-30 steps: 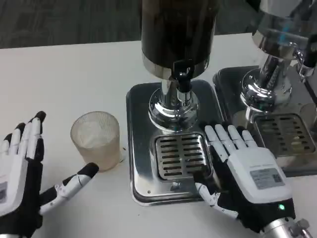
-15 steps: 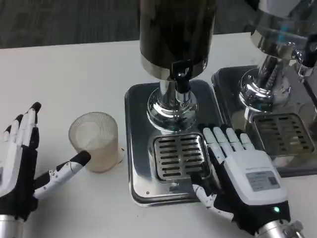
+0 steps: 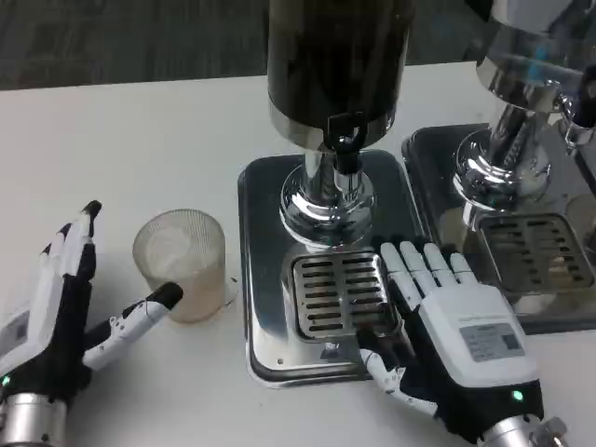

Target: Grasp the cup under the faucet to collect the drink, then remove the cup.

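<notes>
Each robot hand (image 3: 470, 345) has white back, black-and-white fingers, green light.

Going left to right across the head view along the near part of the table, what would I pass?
Left robot hand → cup → slotted drip grate of the middle dispenser's tray → right robot hand → drip grate of the second dispenser at the right edge.

Lab or office, white table (image 3: 140, 130), grey carpet (image 3: 121, 37), drink dispensers (image 3: 335, 102)
</notes>
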You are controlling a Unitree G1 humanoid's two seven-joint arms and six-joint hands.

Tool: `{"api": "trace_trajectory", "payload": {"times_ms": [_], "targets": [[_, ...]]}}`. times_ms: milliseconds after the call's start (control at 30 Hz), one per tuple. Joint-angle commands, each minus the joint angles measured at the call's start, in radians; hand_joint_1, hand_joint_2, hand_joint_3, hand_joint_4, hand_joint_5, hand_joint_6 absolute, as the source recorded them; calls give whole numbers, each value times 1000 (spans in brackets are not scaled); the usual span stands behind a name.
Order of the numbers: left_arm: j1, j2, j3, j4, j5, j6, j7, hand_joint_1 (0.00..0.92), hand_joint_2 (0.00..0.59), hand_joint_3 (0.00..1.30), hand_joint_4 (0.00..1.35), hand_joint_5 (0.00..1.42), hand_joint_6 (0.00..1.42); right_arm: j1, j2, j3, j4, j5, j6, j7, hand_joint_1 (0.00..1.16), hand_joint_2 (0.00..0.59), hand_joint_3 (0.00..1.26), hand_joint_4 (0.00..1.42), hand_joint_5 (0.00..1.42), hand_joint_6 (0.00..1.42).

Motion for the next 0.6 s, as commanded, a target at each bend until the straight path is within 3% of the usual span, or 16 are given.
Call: {"api": "trace_trajectory", "payload": {"times_ms": [33, 267, 600], "targets": [[-45, -10, -34, 65, 8, -21, 7, 18, 0, 0, 0, 0, 0, 2, 5, 3, -10, -8, 15, -8, 320, 457, 0, 0, 0, 0], [-98, -8, -91, 145, 14, -53, -13, 41, 0, 0, 0, 0, 0, 10, 15, 6, -18, -14, 31, -11, 320, 457, 0, 0, 0, 0], [-137, -28, -119, 230, 13, -55, 11, 99, 0, 0, 0, 0, 0, 7, 18, 6, -17, -11, 34, -9, 320, 457, 0, 0, 0, 0]]}}
